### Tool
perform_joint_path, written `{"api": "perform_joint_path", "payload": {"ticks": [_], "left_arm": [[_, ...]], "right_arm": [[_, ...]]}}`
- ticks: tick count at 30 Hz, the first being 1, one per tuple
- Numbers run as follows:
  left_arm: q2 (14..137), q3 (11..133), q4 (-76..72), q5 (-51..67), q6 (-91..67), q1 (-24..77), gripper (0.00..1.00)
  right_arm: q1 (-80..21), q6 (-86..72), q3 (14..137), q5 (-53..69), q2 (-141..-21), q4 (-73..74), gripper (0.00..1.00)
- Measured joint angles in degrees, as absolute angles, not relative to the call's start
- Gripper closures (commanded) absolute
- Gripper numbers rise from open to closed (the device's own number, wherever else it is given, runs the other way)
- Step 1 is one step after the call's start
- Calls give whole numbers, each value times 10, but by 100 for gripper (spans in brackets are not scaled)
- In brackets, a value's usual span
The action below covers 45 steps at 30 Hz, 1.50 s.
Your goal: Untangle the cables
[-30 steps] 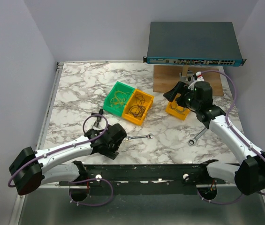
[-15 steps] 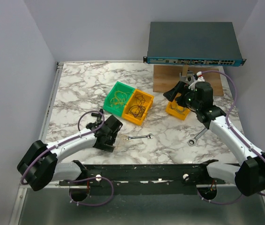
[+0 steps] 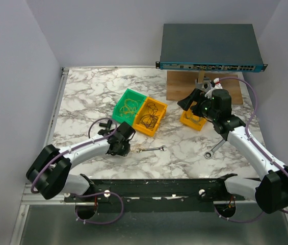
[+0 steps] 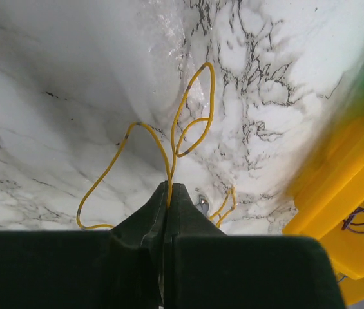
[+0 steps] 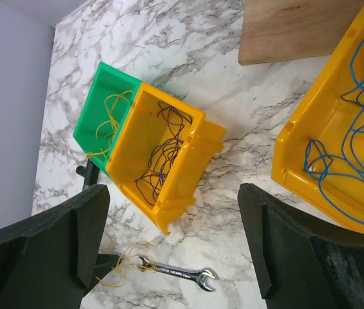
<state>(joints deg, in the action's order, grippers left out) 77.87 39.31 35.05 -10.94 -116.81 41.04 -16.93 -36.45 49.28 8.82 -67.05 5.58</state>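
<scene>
Step in hand: separating one yellow cable [image 4: 193,96] from loose strands on marble table [image 4: 53,77].
Your left gripper [image 4: 169,192]: jaws pinched tight on it, loops trail ahead, wrench [image 5: 178,271] head just beside.
Right gripper [image 5: 169,212]: spread wide, empty, above right yellow bin [image 5: 297,148] of blue cables [image 5: 336,161].
More yellow strands in green bin [image 5: 88,100]; dark ones in middle yellow bin [image 5: 175,102].
Next, my call: lift slow, watch neighbouring strand for snag.
Writing: none legible; switch box [image 3: 210,48] labels too small.

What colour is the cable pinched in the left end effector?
The cable is yellow; the left wrist view shows it best.
</scene>
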Motion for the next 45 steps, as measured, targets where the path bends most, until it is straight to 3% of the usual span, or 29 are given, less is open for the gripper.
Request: {"api": "perform_joint_path", "payload": {"ticks": [11,22,23,28,45], "left_arm": [[620,409,416,-193,-1093,391,100],[609,597,463,-270,-888,328,100],[640,668,444,-277,-822,314,100],[720,757,425,-274,-745,279,100],[1042,892,340,-162,-572,233,100]], "right_arm": [[-169,-364,488,88,-670,56,12],[-169,-364,486,88,-669,56,12],[-169,-364,486,88,-668,55,12],[-169,-364,486,87,-668,55,12],[-169,-364,476,84,-653,43,12]]}}
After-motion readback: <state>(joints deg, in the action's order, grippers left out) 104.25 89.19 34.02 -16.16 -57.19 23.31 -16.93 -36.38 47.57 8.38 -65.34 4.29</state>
